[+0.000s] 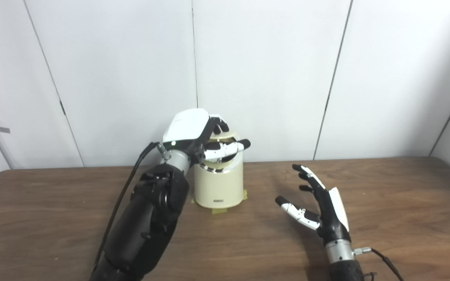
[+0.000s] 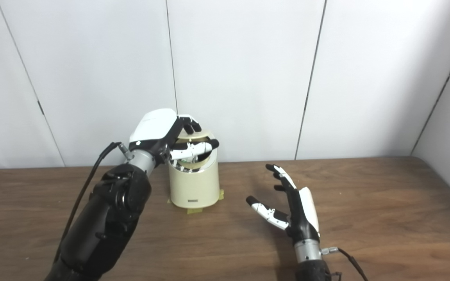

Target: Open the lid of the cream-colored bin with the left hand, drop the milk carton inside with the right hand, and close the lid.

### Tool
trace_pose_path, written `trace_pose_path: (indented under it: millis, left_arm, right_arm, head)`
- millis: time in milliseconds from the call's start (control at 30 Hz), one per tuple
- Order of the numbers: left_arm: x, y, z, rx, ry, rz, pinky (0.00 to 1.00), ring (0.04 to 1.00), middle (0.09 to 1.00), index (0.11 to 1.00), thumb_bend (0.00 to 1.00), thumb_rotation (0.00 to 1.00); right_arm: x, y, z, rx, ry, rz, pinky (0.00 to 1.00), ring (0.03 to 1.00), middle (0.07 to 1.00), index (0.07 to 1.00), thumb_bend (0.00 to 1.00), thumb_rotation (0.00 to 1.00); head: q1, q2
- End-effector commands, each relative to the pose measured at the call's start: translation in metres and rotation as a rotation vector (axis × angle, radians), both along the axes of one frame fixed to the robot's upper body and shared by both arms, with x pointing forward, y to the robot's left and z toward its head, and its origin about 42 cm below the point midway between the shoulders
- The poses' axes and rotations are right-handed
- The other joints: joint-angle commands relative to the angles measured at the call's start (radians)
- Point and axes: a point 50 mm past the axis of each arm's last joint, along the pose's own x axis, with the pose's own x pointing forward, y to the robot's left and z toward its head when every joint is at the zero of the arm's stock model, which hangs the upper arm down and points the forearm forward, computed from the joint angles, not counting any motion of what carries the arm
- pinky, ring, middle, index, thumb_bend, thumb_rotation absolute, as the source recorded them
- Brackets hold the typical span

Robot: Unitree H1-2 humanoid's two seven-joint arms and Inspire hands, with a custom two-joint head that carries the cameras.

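The left hand [image 1: 193, 136] covers the bin [image 1: 218, 183] mouth near the table [image 1: 385, 195] back edge; the right hand [image 1: 320, 207] stands apart amid bare wood.

Brown wooden table [image 1: 385, 203]; white panelled wall [image 1: 268, 70] behind.

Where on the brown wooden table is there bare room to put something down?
The brown wooden table is bare from the open right hand to its right edge, and left of the left arm. It is crowded at the cream-colored bin, where the left hand grips the lid.
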Motion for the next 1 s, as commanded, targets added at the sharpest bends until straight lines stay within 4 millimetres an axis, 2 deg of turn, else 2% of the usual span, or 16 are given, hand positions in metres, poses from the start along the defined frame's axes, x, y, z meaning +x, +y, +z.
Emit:
trace_pose_path:
  millis: [0, 167, 333, 433, 533, 600, 700, 867, 967]
  left_arm:
    - [0.002, 0.0, 0.015, -0.001, -0.064, -0.003, 1.0, 0.826, 0.707, 0.727, 0.73, 0.86]
    - [0.003, 0.004, -0.002, -0.001, -0.025, 0.018, 1.0, 0.82, 0.737, 0.734, 0.73, 0.84]
    - [0.001, 0.005, -0.015, 0.003, 0.001, 0.013, 1.0, 0.8, 0.726, 0.73, 0.72, 0.83]
    - [-0.002, 0.005, -0.021, 0.007, 0.002, 0.003, 1.0, 0.793, 0.716, 0.732, 0.73, 0.85]
    - [-0.005, 0.004, -0.027, 0.02, 0.0, 0.002, 1.0, 0.778, 0.701, 0.731, 0.74, 0.86]
    - [-0.007, 0.003, -0.03, 0.038, -0.001, -0.004, 1.0, 0.763, 0.717, 0.737, 0.74, 0.87]
    - [-0.01, 0.003, -0.036, 0.097, -0.026, -0.014, 1.0, 0.748, 0.719, 0.736, 0.73, 0.89]
    - [-0.014, 0.002, -0.048, 0.226, -0.129, -0.032, 1.0, 0.743, 0.683, 0.698, 0.71, 0.88]
    - [-0.017, 0.001, -0.052, 0.281, -0.162, -0.039, 1.0, 0.753, 0.687, 0.69, 0.71, 0.87]
  right_arm:
    - [-0.014, 0.01, -0.021, 0.04, 0.053, 0.003, 0.67, 0.813, 0.877, 0.859, 0.46, 0.41]
    - [-0.017, 0.01, -0.018, 0.043, 0.069, 0.006, 0.67, 0.803, 0.868, 0.876, 0.47, 0.42]
    - [-0.019, 0.009, -0.016, 0.037, 0.071, 0.002, 0.71, 0.845, 0.911, 0.877, 0.48, 0.41]
    - [-0.018, 0.009, -0.016, 0.035, 0.069, 0.0, 0.7, 0.832, 0.9, 0.873, 0.49, 0.43]
    - [-0.018, 0.009, -0.017, 0.048, 0.074, -0.001, 0.65, 0.782, 0.841, 0.876, 0.5, 0.43]
    - [-0.018, 0.008, -0.017, 0.037, 0.073, -0.003, 0.66, 0.806, 0.867, 0.877, 0.5, 0.44]
    - [-0.019, 0.008, -0.017, 0.048, 0.075, 0.0, 0.65, 0.778, 0.853, 0.879, 0.5, 0.43]
    - [-0.02, 0.008, -0.015, 0.052, 0.086, -0.001, 0.72, 0.844, 0.899, 0.882, 0.5, 0.46]
    - [-0.02, 0.009, -0.015, 0.046, 0.085, -0.003, 0.69, 0.82, 0.874, 0.864, 0.5, 0.44]
  head:
    - [-0.001, 0.001]
    - [-0.004, 0.012]
    - [-0.008, 0.02]
    - [-0.007, 0.02]
    - [-0.007, 0.02]
    - [-0.008, 0.02]
    - [-0.009, 0.022]
    - [-0.009, 0.024]
    - [-0.011, 0.025]
